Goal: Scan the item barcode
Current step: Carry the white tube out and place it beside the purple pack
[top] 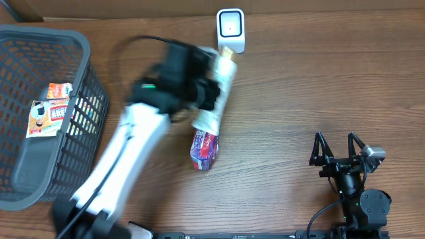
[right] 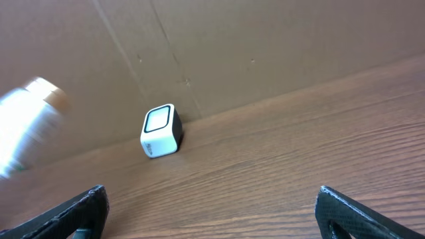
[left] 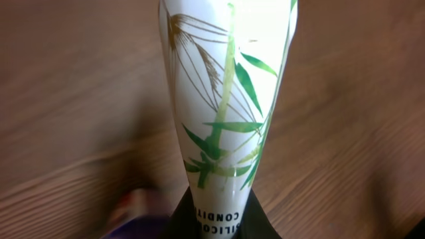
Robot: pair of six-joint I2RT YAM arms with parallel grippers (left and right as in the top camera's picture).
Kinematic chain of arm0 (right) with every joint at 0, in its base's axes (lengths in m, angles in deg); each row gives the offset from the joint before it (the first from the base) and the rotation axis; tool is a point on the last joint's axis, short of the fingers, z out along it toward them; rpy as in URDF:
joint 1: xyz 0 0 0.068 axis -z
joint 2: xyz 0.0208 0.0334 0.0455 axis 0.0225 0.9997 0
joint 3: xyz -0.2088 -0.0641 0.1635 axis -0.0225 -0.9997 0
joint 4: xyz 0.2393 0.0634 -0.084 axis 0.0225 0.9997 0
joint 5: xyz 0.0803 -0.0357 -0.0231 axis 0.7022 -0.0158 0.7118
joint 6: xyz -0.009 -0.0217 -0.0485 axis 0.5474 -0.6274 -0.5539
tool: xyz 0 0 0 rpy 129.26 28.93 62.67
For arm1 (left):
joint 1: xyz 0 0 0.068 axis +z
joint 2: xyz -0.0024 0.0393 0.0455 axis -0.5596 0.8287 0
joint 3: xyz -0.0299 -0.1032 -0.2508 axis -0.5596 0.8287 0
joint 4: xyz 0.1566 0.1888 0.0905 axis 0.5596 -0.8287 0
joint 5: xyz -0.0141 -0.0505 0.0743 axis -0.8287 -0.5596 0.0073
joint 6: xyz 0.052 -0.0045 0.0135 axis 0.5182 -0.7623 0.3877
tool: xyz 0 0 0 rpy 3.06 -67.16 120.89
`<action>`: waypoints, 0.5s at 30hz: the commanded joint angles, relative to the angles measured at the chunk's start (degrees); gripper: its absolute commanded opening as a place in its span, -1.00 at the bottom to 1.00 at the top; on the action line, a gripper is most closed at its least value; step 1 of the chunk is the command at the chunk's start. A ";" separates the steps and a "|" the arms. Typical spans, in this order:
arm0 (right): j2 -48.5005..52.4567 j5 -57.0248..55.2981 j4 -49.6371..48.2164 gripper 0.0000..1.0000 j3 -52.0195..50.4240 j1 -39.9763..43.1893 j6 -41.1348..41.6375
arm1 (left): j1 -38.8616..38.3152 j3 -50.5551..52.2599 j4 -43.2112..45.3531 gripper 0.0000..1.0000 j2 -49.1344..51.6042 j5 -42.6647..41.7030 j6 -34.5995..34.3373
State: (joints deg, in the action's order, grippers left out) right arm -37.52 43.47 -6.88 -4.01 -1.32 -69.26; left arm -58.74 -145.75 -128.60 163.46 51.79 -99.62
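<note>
My left gripper (top: 207,93) is shut on a white tube (top: 220,86) printed with green bamboo leaves. It holds the tube above the table, tan cap end close to the white barcode scanner (top: 230,28) at the back edge. In the left wrist view the tube (left: 226,99) fills the middle and rises from between the black jaws of the left gripper (left: 216,224). No barcode shows on the side I see. The right wrist view shows the scanner (right: 161,130) and the blurred tube (right: 30,126) at far left. My right gripper (top: 339,151) (right: 212,209) rests open at the front right, holding nothing.
A purple and red pack (top: 204,149) lies on the wooden table below the held tube. A dark mesh basket (top: 85,73) with several packaged items stands at the left. A cardboard wall (right: 232,46) runs along the back behind the scanner.
</note>
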 commanded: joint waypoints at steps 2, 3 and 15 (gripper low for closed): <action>-0.46 -0.55 -0.24 1.00 -0.59 -0.24 0.00 | -3.67 2.01 6.14 -0.91 7.89 0.98 -3.74; -0.46 -0.55 -0.24 1.00 -0.59 -0.24 0.00 | -3.87 2.01 6.29 -0.92 9.84 1.05 -4.22; -0.46 -0.55 -0.24 1.00 -0.59 -0.24 0.00 | -3.32 -6.12 -3.63 1.00 13.68 3.96 -0.24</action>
State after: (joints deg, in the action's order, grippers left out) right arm -37.52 43.49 -6.83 -3.99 -1.32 -69.24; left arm -62.52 -145.36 -129.82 181.58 52.73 -102.55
